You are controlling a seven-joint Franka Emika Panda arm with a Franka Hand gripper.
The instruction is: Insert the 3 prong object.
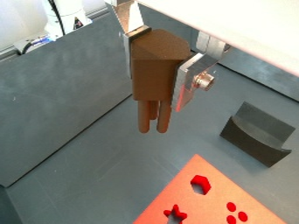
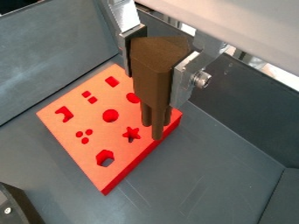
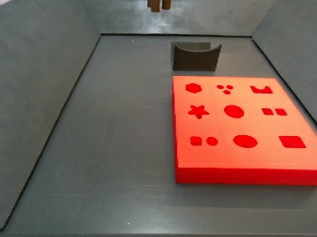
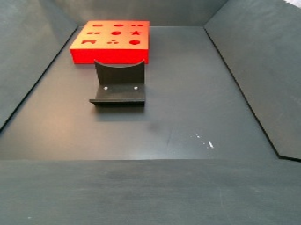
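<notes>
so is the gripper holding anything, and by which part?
Yes: the gripper is shut on the 3 prong object, clamped by its brown upper body, prongs hanging free below, above the floor.

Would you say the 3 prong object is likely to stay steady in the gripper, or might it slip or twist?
The 3 prong object looks rigid, probably wood or plastic. The gripper, raised above the red board, clamps its broad flat sides, so twisting seems unlikely. Its thin prongs hang unsupported and may be the fragile part.

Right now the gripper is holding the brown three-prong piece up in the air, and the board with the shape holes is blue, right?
Not quite: the board is red, not blue, as a wrist view shows. The rest is right: the gripper holds the brown 3 prong object up in the air.
</notes>
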